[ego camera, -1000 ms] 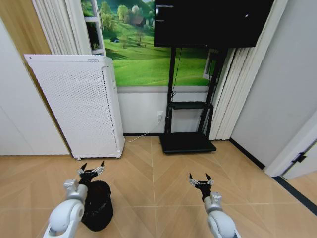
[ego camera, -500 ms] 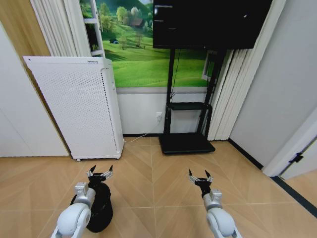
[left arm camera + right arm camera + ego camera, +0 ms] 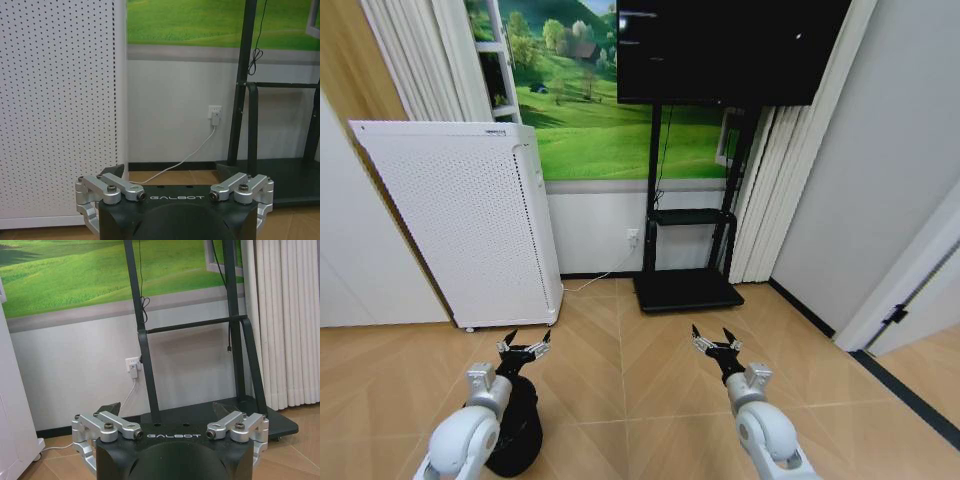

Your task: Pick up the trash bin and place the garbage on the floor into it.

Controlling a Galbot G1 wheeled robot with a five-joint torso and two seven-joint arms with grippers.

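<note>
The trash bin [image 3: 516, 432], a small black mesh basket, stands on the floor [image 3: 620, 380] at the lower left of the head view, partly hidden behind my left forearm. My left gripper [image 3: 525, 347] hovers open just above and beyond the bin's rim, holding nothing. Level with it to the right, my right gripper [image 3: 714, 341] is also open and empty over bare floor. In the left wrist view my left gripper [image 3: 175, 175] faces the wall; in the right wrist view my right gripper [image 3: 167, 409] faces the TV stand. The garbage is out of view.
A tall white perforated appliance [image 3: 460, 220] stands against the wall at the left, its cord [image 3: 190, 155] running to a wall socket. A black TV stand [image 3: 685, 288] with a screen above is straight ahead. White curtains [image 3: 760, 200] and a grey wall close the right side.
The whole picture has slid a little left and down, so the camera has moved. My left gripper now sits slightly further right over the bin; both grippers stay open.
</note>
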